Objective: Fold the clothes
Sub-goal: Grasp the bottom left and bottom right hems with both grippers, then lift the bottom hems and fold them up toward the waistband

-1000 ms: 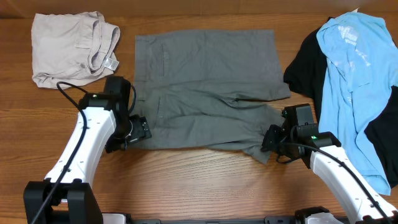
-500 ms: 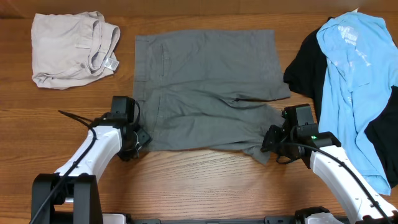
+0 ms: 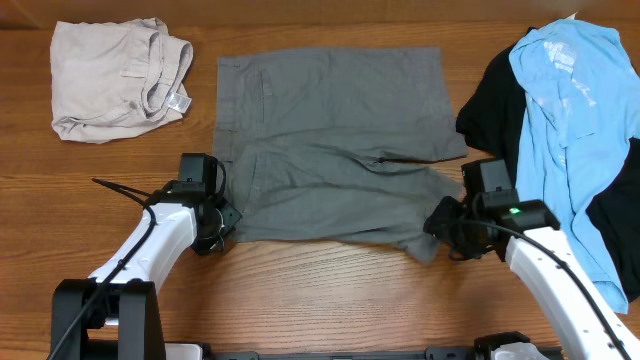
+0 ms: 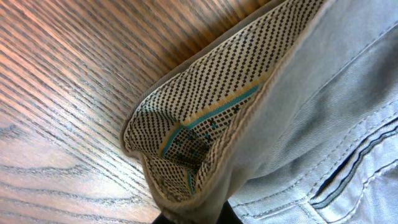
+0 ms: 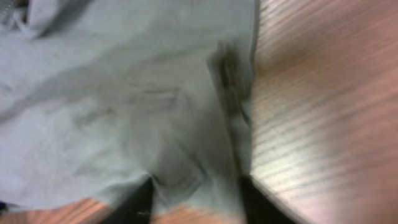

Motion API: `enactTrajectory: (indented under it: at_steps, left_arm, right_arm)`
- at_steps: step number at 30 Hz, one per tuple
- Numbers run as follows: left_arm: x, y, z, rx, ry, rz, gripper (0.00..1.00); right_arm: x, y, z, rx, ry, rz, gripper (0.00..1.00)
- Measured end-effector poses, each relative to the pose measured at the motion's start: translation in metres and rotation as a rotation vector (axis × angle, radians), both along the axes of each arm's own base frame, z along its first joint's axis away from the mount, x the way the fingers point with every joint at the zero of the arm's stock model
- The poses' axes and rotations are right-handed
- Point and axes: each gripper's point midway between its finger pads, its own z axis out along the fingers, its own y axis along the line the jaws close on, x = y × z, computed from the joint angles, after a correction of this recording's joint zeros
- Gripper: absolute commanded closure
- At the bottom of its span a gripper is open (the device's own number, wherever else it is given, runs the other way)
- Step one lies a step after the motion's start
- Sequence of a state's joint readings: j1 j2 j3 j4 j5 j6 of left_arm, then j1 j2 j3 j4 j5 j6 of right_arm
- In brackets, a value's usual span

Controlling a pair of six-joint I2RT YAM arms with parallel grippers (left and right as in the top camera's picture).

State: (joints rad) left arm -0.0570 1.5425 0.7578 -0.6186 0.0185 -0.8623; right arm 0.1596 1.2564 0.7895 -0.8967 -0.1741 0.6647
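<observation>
The left pincer clamps the waistband corner of the grey shorts and the right pincer opens beside their leg hem, likely to fold the near edge over.

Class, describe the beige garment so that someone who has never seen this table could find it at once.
Start at the wooden table and look to its far left corner. A bunched beige garment lies there, apart from the grey shorts spread flat in the middle. It alone is beige, with a small white label at its edge.
</observation>
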Motion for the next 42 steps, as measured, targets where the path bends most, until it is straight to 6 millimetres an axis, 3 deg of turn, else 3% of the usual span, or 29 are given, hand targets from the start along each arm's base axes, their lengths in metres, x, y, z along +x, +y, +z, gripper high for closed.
enactTrajectory:
  at_steps: [3,6,8,12,19,22,25,27,32,39,42]
  left_arm:
    - [0.001,0.001,0.000,0.005,-0.003,0.001,0.96]
    - [0.001,0.001,0.000,0.007,-0.005,0.001,0.96]
    - [0.003,0.001,0.000,0.007,-0.012,0.001,0.96]
    - [0.005,0.001,0.001,0.007,-0.021,0.001,0.96]
    - [0.005,0.001,0.001,0.007,-0.022,0.001,0.96]
    - [0.005,0.001,0.001,0.007,-0.022,0.001,0.96]
    - [0.005,0.001,0.001,0.007,-0.022,0.002,0.96]
    - [0.005,0.002,0.001,0.010,-0.022,0.002,0.96]
    - [0.005,0.002,0.001,0.013,-0.023,0.003,0.96]
    - [0.005,0.002,0.001,0.023,-0.018,-0.043,0.96]
    - [0.003,0.004,0.011,0.033,0.014,-0.089,0.96]
  right_arm:
    - [-0.001,-0.001,0.017,0.013,0.004,-0.066,0.22]
    - [-0.012,0.000,0.017,0.047,0.080,-0.182,0.23]
    - [-0.012,0.002,0.017,0.078,0.104,-0.275,0.31]
    - [-0.005,0.005,0.018,0.140,0.127,-0.469,0.35]
    - [-0.002,0.005,-0.009,0.146,0.226,-0.634,0.41]
    - [-0.002,0.005,-0.021,0.130,0.267,-0.649,0.44]
    - [-0.006,0.006,-0.033,0.110,0.324,-0.660,0.55]
    - [-0.009,0.007,-0.041,0.100,0.358,-0.663,0.73]
    - [-0.007,0.008,-0.047,0.097,0.364,-0.631,0.94]
    - [0.006,0.009,-0.046,0.090,0.273,-0.461,0.96]
    - [0.006,0.007,-0.043,0.078,0.259,-0.396,0.96]
